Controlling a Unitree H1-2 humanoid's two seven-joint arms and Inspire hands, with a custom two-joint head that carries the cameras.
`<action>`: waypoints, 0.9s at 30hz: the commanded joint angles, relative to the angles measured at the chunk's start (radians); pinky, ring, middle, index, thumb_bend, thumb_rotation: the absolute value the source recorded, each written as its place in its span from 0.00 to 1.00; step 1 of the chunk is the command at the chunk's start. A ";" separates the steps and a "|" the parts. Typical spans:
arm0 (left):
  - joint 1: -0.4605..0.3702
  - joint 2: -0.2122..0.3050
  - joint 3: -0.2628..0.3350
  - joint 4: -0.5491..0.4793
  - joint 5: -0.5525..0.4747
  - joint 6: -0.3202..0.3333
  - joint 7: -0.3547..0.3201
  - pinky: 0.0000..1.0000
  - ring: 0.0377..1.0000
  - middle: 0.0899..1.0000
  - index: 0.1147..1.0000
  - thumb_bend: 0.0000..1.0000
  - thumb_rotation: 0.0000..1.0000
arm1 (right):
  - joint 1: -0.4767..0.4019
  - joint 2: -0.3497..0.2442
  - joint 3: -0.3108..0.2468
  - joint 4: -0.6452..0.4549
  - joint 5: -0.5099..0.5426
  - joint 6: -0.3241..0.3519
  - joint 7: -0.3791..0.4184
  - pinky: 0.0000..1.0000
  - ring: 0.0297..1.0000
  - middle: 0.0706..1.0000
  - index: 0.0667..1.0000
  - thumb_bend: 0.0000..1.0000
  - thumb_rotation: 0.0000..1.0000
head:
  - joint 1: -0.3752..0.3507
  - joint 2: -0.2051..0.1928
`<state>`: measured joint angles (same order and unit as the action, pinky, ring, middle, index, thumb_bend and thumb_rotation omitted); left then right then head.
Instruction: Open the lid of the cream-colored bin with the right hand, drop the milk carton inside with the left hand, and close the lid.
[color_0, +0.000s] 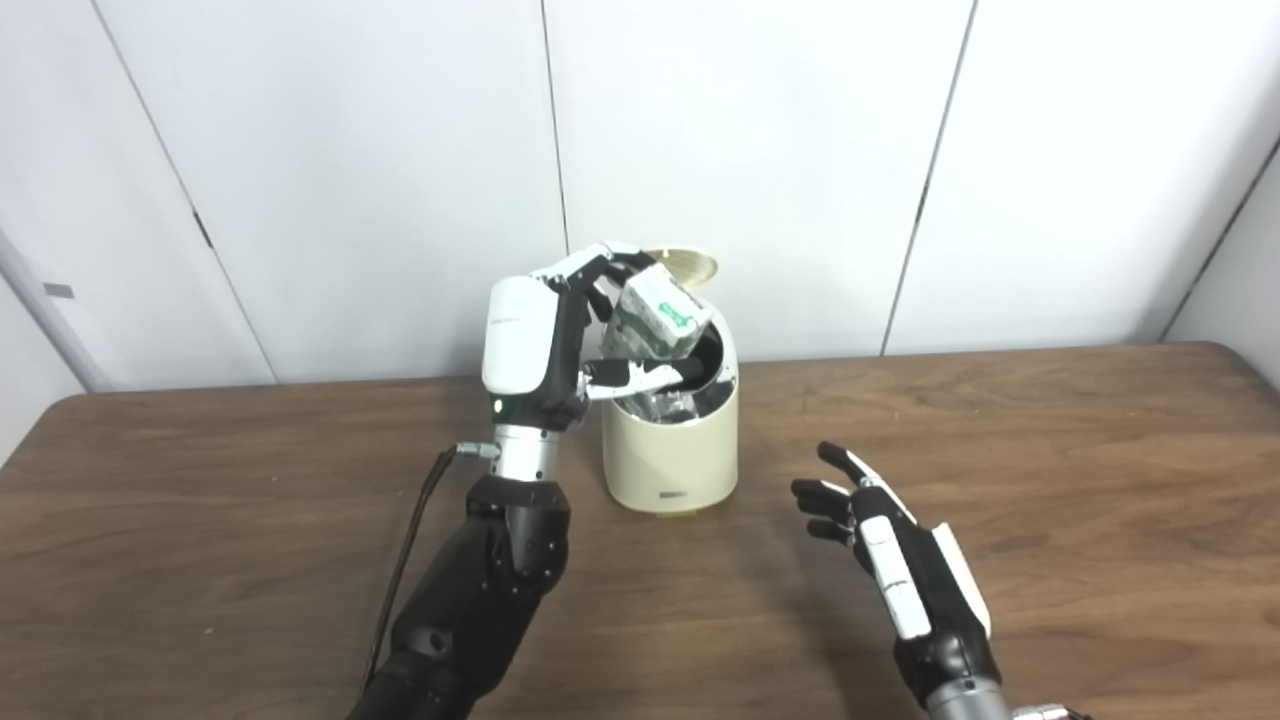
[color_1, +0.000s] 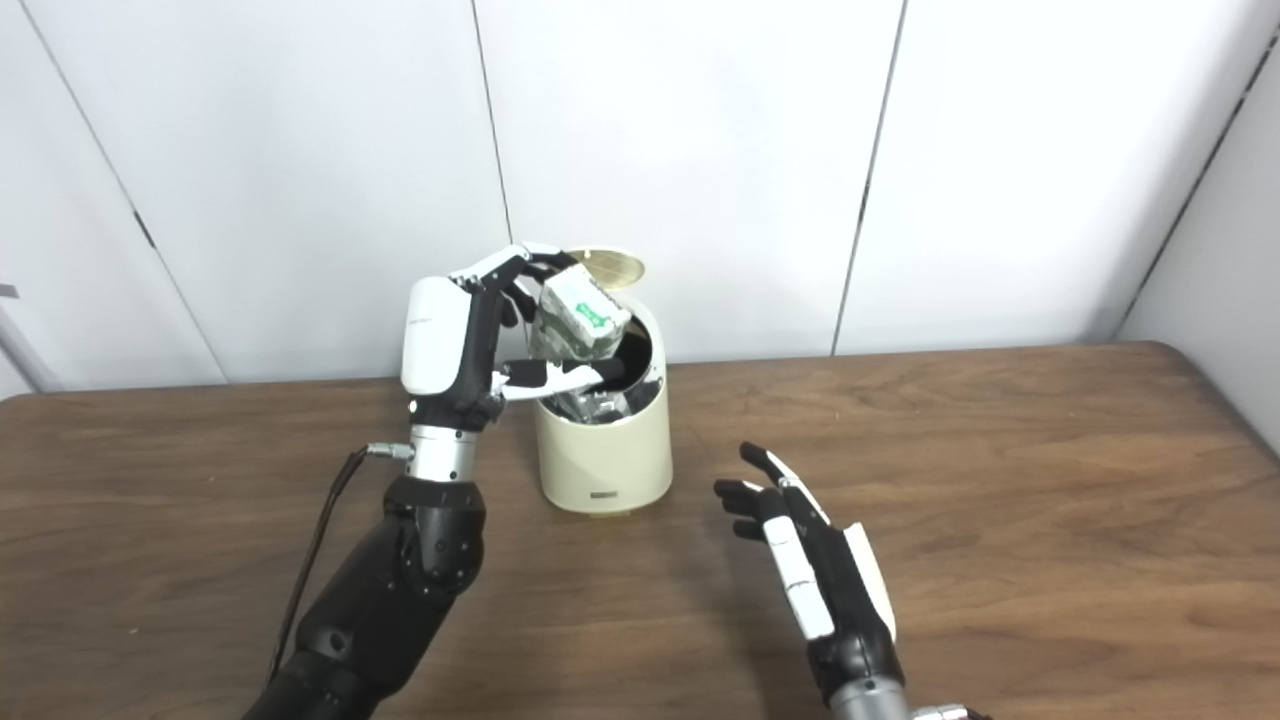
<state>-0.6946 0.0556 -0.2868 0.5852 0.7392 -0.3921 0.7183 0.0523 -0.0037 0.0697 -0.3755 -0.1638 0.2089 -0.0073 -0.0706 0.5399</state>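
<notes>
Two hands show. Left hand (color_0: 560, 335) grasps the milk carton (color_0: 658, 320) between fingers above and thumb below, tilted over the mouth of the cream-colored bin (color_0: 672, 455), whose lid (color_0: 680, 265) stands raised behind the carton. Right hand (color_1: 800, 555), fingers spread and holding nothing, hovers over the wooden table (color_0: 1050, 480), the bin just ahead to its left.

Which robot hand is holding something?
The left hand. Its fingers are wrapped around the milk carton, held tilted over the open cream bin. The right hand is open and empty above the table.
</notes>
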 joint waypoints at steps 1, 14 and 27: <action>-0.042 0.005 0.011 -0.005 -0.011 -0.052 0.040 0.25 0.29 0.45 0.52 0.95 0.04 | -0.030 0.000 0.002 -0.035 -0.001 -0.028 0.002 0.74 0.77 0.73 0.86 0.50 1.00 | -0.001 0.001; -0.058 0.038 -0.108 0.019 -0.115 -0.078 0.166 0.34 0.38 0.45 0.44 0.50 0.00 | -0.027 -0.003 -0.001 -0.041 0.007 -0.014 0.007 0.76 0.78 0.73 0.86 0.50 1.00 | 0.003 0.004; -0.080 0.067 -0.211 0.047 -0.148 -0.078 0.297 0.41 0.41 0.46 0.42 0.48 0.00 | -0.026 -0.006 -0.002 -0.035 0.034 -0.009 0.012 0.79 0.79 0.73 0.86 0.50 0.99 | -0.001 0.005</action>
<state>-0.7054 0.1126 -0.5001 0.6378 0.5979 -0.4450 0.9765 0.0517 -0.0135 0.0680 -0.3759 -0.1388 0.2100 -0.0022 -0.0706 0.5430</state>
